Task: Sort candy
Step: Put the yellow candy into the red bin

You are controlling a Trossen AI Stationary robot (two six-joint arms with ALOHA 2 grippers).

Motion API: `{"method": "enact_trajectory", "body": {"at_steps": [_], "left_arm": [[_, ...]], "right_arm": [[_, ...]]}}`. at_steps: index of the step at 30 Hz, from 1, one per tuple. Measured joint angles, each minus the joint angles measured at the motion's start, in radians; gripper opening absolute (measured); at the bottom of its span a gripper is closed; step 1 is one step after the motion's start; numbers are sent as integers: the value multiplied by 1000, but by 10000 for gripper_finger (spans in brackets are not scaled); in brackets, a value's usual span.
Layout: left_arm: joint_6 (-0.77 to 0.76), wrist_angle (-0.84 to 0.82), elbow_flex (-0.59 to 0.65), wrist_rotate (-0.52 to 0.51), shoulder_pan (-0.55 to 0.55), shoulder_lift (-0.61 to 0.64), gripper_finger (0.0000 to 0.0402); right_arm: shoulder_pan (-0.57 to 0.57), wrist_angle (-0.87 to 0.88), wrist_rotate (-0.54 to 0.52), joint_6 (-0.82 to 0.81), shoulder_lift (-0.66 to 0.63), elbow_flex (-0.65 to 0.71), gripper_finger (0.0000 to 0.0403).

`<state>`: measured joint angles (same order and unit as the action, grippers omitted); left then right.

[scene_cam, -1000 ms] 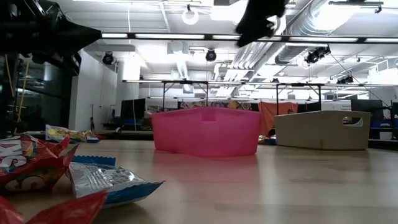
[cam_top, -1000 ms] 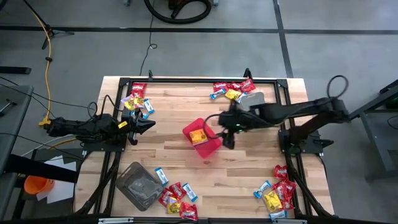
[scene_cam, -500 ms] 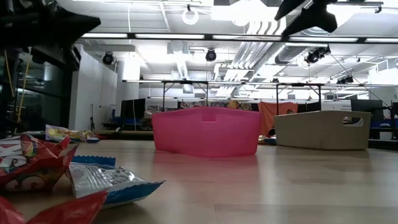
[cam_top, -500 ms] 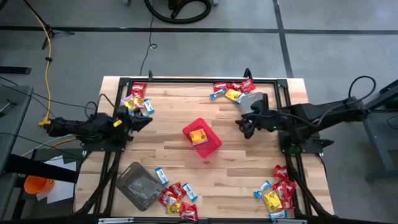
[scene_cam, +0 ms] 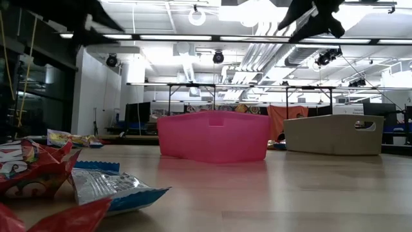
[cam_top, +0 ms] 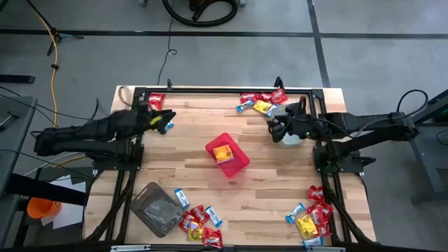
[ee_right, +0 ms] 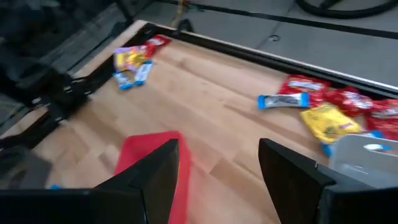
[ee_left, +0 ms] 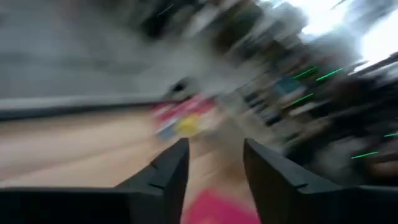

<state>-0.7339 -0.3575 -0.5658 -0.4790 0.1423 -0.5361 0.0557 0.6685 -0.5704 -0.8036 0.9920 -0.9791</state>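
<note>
Candy lies in four heaps near the desk (cam_top: 280, 175) corners: one at the far left (cam_top: 155, 112), one at the far right (cam_top: 262, 100), one at the near left (cam_top: 198, 222), one at the near right (cam_top: 311, 215). One yellow packet (cam_top: 223, 153) sits inside the red bin (cam_top: 227, 155) in the middle. Left gripper (cam_top: 168, 117) hovers by the far left heap, its jaws spread apart and holding nothing. Right gripper (cam_top: 271, 128) hangs beside the pale tub (cam_top: 288, 137), jaws also released and empty.

Red, yellow and blue-and-white candy (cam_top: 312, 215), red bin (cam_top: 227, 155), grey tub (cam_top: 155, 208), light wood worktop (cam_top: 189, 150), black pincers.
</note>
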Motion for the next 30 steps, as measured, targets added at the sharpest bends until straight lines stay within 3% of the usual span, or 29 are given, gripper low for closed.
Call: {"method": "enact_trajectory", "body": {"at_steps": [6,9,13,16,22,27,30], "left_arm": [[-92,-383,-176,220,245,-296,185],[-111,-438,-189,275,336,-419,186],[-271,-430,-189,292,404,-549,186],[-231,-451,-189,329,441,-612,186],[-330,-512,-189,189,510,-693,186],[-317,-501,-189,90,592,-774,186],[-248,-474,-189,99,647,-848,186]], "right_arm": [[-162,208,145,69,0,0,216],[-233,307,166,120,0,0,216],[-310,348,188,234,0,0,216],[-351,340,226,297,0,0,216],[-405,333,247,355,0,0,216],[-433,284,246,343,0,0,216],[-447,267,246,339,0,0,216]]}}
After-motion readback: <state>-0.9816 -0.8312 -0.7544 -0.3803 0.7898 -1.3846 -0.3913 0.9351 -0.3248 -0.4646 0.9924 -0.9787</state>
